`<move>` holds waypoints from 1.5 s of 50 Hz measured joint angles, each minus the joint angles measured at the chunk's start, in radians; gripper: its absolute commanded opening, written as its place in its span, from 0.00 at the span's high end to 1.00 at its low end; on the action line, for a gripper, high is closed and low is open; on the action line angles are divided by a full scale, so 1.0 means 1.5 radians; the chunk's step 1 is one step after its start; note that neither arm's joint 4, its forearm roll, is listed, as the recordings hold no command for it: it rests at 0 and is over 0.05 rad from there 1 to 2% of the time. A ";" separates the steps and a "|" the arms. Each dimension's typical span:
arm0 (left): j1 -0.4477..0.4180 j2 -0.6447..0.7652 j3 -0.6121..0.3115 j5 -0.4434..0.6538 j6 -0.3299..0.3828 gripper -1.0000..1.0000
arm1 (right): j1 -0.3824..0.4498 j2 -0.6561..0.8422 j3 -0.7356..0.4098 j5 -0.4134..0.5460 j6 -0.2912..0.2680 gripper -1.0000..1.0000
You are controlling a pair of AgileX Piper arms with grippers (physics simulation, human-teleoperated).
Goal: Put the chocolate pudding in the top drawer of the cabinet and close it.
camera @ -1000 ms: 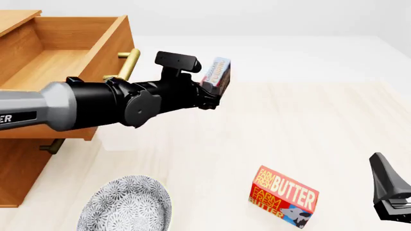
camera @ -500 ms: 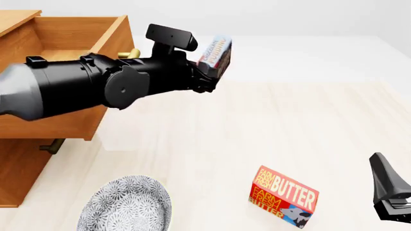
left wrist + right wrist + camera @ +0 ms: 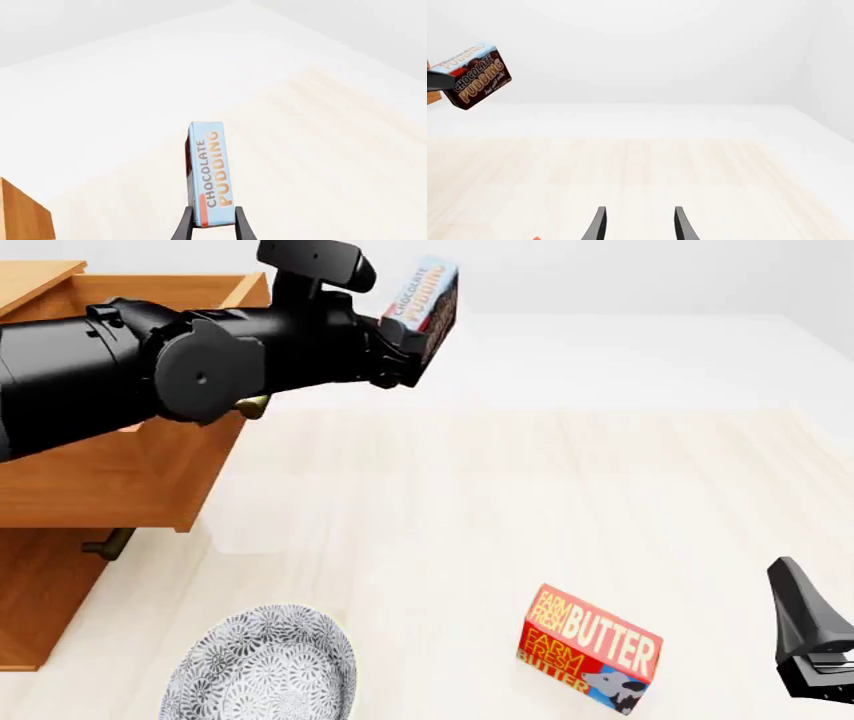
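Note:
My left gripper (image 3: 400, 345) is shut on the chocolate pudding (image 3: 424, 302), a thin box with a light blue edge and dark brown face, held high in the air just right of the open top drawer (image 3: 127, 455). The left wrist view shows the box (image 3: 208, 172) clamped at its lower end between the fingers (image 3: 241, 226). It also shows in the right wrist view (image 3: 475, 76). The cabinet (image 3: 40, 600) stands at the left; the arm hides most of the drawer's inside and handle. My right gripper (image 3: 637, 225) is open and empty, low at the front right (image 3: 807, 640).
A red butter box (image 3: 591, 648) lies on the table at the front right of centre. A patterned grey plate (image 3: 260, 665) sits at the front left, near the cabinet's foot. The lower drawer's dark handle (image 3: 107, 542) pokes out below the open drawer.
My left arm has risen and swung left toward the open drawer, carrying the pudding box up with it. The right arm has not moved.

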 measured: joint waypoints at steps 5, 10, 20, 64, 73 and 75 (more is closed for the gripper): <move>0.009 -0.010 -0.006 0.010 0.014 1.00 | 0.000 0.000 0.000 0.000 0.000 0.00; 0.019 -0.021 -0.012 0.020 0.024 1.00 | 0.000 0.000 0.000 0.000 0.000 0.00; 0.037 -0.035 -0.031 0.045 0.047 1.00 | 0.000 0.000 0.000 0.000 0.000 0.00; 0.215 -0.183 -0.026 0.120 0.129 1.00 | 0.000 0.000 0.000 0.000 0.000 0.00; 0.251 -0.209 -0.015 0.135 0.128 1.00 | 0.000 0.000 0.000 0.000 0.000 0.00; 0.258 -0.214 -0.012 0.138 0.127 1.00 | 0.000 0.000 0.000 0.000 0.000 0.00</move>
